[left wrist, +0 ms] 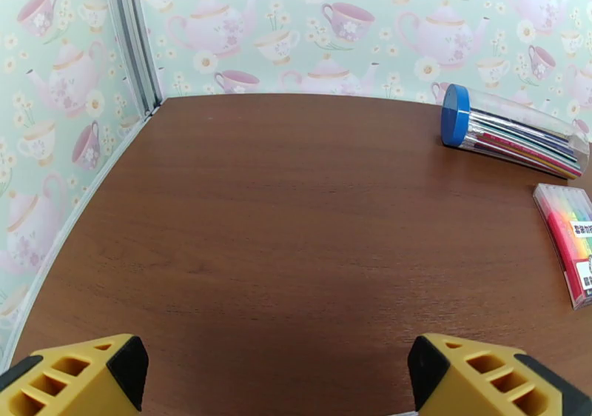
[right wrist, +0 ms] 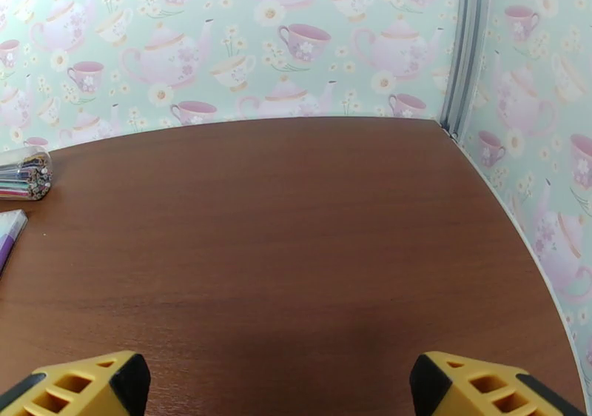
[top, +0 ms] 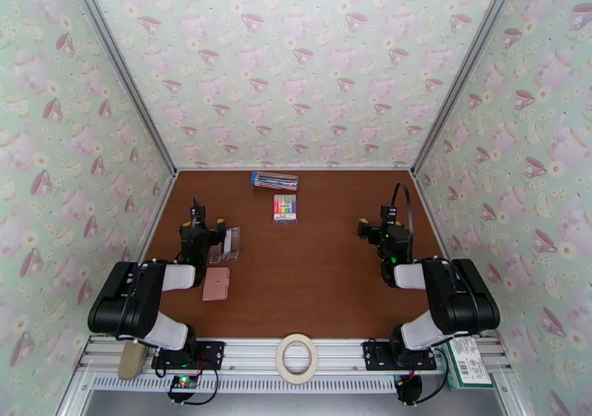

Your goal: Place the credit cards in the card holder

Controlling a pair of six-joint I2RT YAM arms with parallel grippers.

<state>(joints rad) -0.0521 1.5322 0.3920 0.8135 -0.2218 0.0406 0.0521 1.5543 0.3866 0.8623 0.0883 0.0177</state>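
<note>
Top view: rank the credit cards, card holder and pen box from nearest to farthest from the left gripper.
1. credit cards, just right of the left gripper
2. card holder, toward the near edge
3. pen box, at the far end

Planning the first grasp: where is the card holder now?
In the top view, the card holder lies on the table's left side, beside the left arm, just nearer the bases than the credit cards.
</note>
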